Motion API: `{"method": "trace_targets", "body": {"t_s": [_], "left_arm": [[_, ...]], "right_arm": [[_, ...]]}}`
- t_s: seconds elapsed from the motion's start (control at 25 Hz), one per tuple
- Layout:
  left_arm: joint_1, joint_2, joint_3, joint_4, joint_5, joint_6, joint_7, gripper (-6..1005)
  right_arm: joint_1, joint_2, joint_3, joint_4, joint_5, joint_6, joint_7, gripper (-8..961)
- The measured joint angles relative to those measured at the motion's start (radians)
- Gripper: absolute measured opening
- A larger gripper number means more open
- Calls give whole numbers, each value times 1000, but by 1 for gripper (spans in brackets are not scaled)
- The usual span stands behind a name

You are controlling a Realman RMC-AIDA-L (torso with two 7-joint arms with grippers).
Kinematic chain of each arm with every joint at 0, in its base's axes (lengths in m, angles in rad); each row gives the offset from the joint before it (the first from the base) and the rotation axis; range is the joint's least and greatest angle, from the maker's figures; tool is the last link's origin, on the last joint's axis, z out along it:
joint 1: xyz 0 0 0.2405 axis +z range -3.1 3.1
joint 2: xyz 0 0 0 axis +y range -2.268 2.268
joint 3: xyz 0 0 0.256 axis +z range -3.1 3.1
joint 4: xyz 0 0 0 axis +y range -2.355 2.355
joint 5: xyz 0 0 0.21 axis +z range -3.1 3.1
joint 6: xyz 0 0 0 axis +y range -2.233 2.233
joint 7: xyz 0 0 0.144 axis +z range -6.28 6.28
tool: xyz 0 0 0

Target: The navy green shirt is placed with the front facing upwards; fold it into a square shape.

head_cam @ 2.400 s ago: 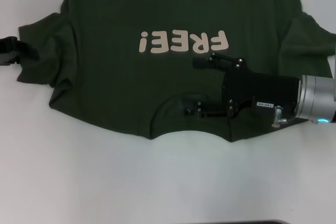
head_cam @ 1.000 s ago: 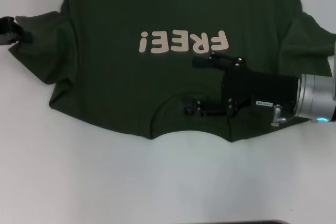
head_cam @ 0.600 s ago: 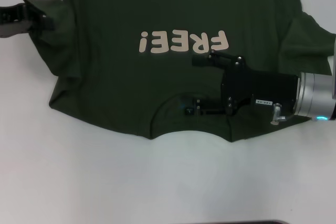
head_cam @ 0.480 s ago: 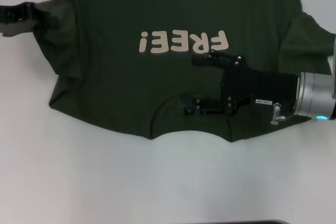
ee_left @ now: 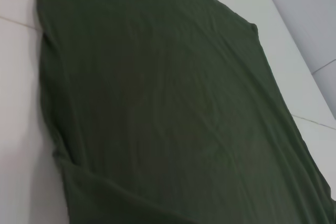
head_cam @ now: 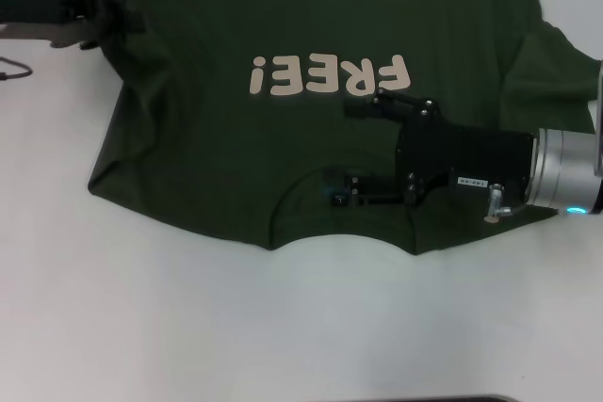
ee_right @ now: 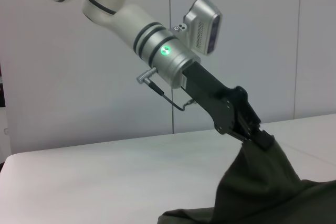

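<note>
A white table [head_cam: 301, 317] carries the navy green shirt [head_cam: 283, 157], lying chest up. At its left sleeve, the left gripper [head_cam: 121, 16] is clamped on the lifted fabric. Near the collar, the right gripper [head_cam: 353, 152] hovers over the shirt, its 2 fingers spread apart.

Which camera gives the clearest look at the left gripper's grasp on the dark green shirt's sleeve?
The right wrist view: the left gripper shows side-on, shut on the lifted sleeve of the dark olive-green cotton T-shirt. The head view catches it only at the frame edge, seen from above. The left wrist view shows shirt fabric and the white table around it.
</note>
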Motion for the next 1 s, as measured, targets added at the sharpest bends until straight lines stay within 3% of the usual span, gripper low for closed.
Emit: {"method": "trace_targets", "body": {"t_s": [0.12, 0.52, 1.0], "left_arm": [[-18, -5, 0, -22, 0, -25, 4, 5], [-52, -54, 16, -59, -1, -115, 16, 5], [-82, -81, 46, -113, -1, -209, 28, 6]], "right_arm": [[-1, 0, -1, 1, 0, 0, 0, 927], [-3, 0, -1, 1, 1, -1, 0, 927], [-7, 0, -6, 1, 0, -2, 0, 927]]}}
